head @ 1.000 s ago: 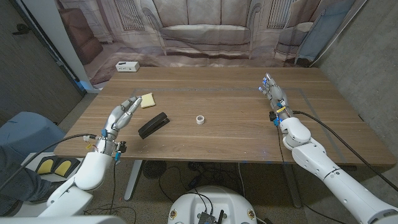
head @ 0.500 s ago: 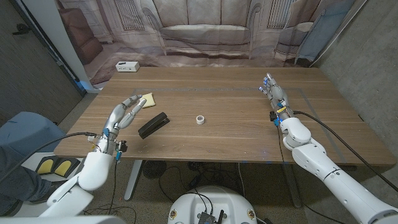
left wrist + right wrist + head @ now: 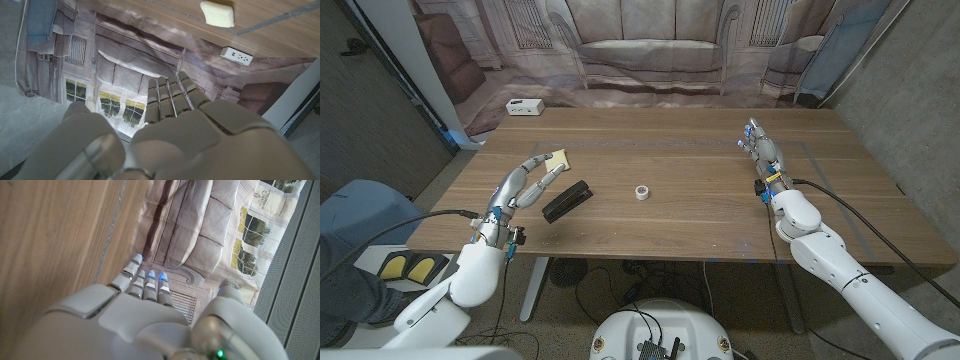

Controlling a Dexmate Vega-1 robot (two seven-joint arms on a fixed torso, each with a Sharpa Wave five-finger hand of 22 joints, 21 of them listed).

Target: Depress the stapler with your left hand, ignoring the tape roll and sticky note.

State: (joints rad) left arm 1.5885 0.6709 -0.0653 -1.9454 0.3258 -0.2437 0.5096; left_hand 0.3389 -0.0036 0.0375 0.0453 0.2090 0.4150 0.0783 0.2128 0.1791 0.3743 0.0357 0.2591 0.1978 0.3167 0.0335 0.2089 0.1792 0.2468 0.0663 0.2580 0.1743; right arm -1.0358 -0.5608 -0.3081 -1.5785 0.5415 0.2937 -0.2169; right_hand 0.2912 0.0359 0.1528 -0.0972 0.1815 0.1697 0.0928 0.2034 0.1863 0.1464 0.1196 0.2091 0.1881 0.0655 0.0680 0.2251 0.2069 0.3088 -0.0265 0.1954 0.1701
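Note:
A black stapler (image 3: 567, 200) lies on the wooden table (image 3: 680, 215) left of the middle. My left hand (image 3: 526, 183) hovers just left of it, raised, with fingers spread and nothing held. The yellow sticky note pad (image 3: 558, 161) lies behind that hand; it also shows as a pale pad (image 3: 217, 13) in the left wrist view beyond my left hand (image 3: 170, 130). A small white tape roll (image 3: 642, 192) sits near the table's middle. My right hand (image 3: 763, 158) stands on the right side of the table, fingers straight, empty; the right wrist view shows its palm side.
A white box (image 3: 524, 107) sits at the table's far left corner and shows again as a white box (image 3: 235, 56) in the left wrist view. A printed backdrop hangs behind the table. A blue seat stands off the left edge.
My left hand has moved toward the stapler, its fingers spreading. The right hand, stapler, tape roll and pad have stayed put.

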